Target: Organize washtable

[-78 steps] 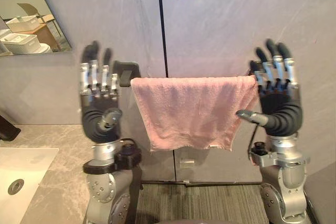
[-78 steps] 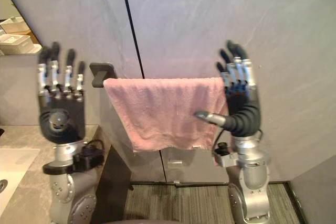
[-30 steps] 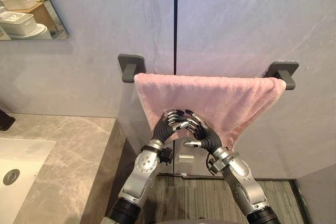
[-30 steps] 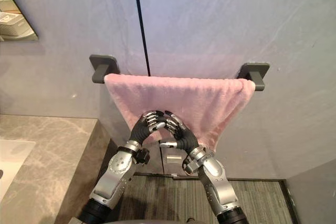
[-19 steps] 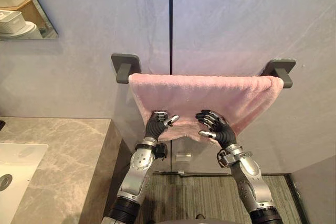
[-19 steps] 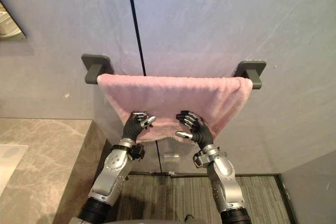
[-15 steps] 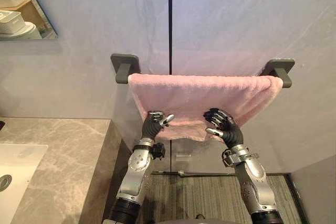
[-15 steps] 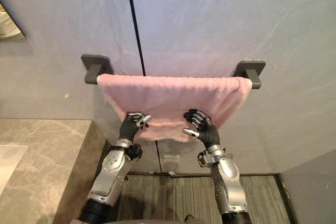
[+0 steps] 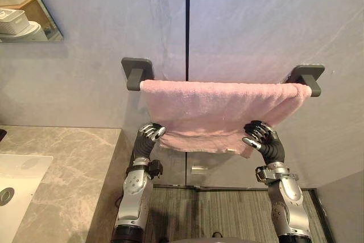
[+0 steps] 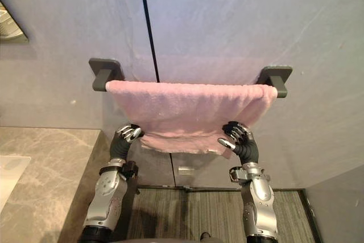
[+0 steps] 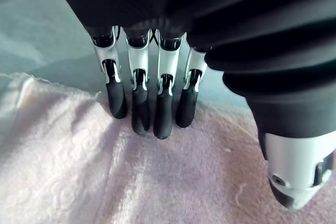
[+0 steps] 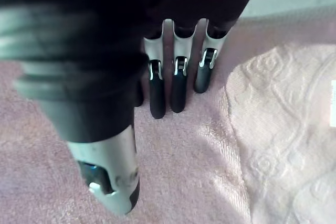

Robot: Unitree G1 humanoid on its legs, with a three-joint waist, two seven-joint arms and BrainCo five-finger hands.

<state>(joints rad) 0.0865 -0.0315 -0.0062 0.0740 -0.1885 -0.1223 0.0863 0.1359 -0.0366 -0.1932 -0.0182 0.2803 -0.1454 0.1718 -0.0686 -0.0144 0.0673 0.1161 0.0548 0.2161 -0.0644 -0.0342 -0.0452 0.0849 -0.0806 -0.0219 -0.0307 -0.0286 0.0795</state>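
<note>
The pink towel [image 9: 216,112] hangs over the wall rail [image 9: 136,74], with the left robot hand [image 9: 145,140] and right robot hand [image 9: 267,143] spread flat on its lower corners, thumbs apart, pinching nothing, so the smoothing step seems in hand; next, level the hem.
</note>
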